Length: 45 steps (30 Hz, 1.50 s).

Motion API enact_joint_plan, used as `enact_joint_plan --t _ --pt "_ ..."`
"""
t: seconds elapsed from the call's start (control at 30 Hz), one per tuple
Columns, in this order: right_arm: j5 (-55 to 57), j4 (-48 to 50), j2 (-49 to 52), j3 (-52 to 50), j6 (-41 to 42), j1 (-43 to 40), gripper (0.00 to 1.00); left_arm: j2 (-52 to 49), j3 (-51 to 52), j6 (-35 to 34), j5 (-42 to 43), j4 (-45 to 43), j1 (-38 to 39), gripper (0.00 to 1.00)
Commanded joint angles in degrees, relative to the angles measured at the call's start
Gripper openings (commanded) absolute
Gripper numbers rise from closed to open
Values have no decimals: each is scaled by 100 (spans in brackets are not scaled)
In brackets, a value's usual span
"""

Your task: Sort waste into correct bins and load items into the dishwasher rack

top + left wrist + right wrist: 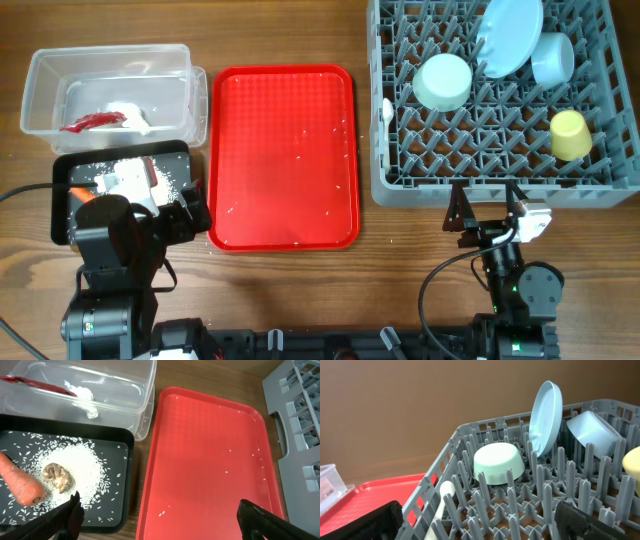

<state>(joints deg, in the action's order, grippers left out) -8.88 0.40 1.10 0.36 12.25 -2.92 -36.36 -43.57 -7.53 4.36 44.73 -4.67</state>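
Overhead: the clear tub sits at the upper left, with the red-and-white wrapper inside it beside a white clump. Just below it lies the black tray, dusted with rice grains and partly covered by the left arm. The left gripper hangs over the tray's right edge, jaws spread and empty. The red serving tray fills the centre, with a few stray grains on it. At the upper right the dishwasher rack holds the pale blue plate on edge, the light blue bowl, the pale green bowl, the yellow cup and, at its left edge, the white spoon. The right gripper sits just below the rack, jaws spread and empty.

Left wrist: at the lower left, the carrot and brown lump lie among the rice in the black tray. Both fingers stand wide apart.

Right wrist: the green bowl is upside down among the pegs, the plate leans upright behind it, and the fingers are wide apart.
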Motion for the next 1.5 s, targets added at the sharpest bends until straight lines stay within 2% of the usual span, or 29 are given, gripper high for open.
enact_joint_plan --t 0.0,0.47,1.47 --pt "-17 37 -92 -7 -184 -31 100 24 24 114 -55 -13 -33 100" --pt "22 33 -92 -7 -323 319 100 24 24 114 -55 -13 -33 100" --pt "22 31 -90 -7 -323 317 100 24 24 114 -57 -13 -33 100"
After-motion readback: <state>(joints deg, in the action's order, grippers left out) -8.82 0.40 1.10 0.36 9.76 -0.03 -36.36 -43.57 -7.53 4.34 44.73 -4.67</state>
